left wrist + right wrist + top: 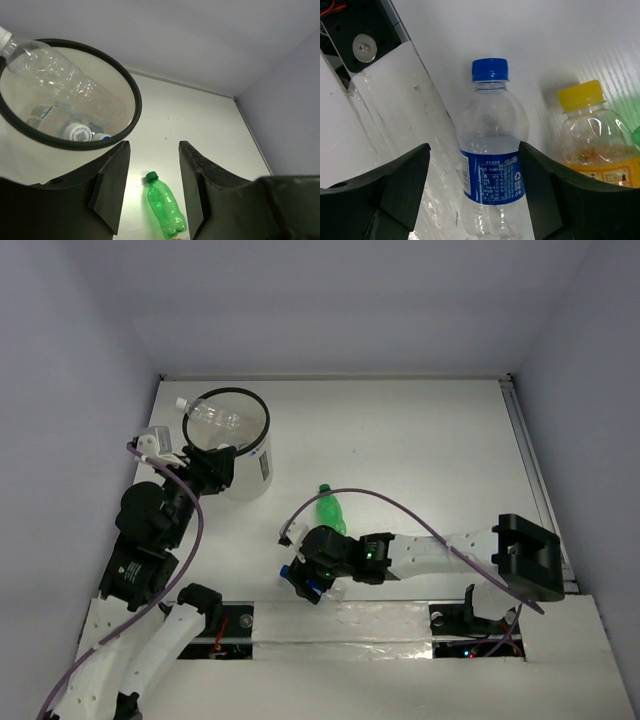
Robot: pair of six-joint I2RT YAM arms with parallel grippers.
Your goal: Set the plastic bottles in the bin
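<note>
We see the white cylindrical bin with a black rim (248, 478) standing at the far left of the white surface (420, 440). A plain clear plastic bottle (215, 418) lies tilted across its mouth, with its white cap poking out over the rim on the left. In the left wrist view, clear bottles with blue labels (75, 131) lie at the bottom of the bin.

The left pincer (215, 462) hovers at the bin's near edge, its jaws partly open and gripping nothing. The green plastic bottle (331, 510) lies on the surface near the middle, well apart from the bin.

Just nearer to us, the right pincer (474, 146) is lowered over a clear plastic bottle with a blue cap and blue label (492, 165). Its jaws are parted and straddle the bottle. One finger (545, 190) is close against the bottle's side and the other stands off, so nothing is clamped. Just beside this bottle sits a clear bottle with an orange label and yellow cap (592, 135).
</note>
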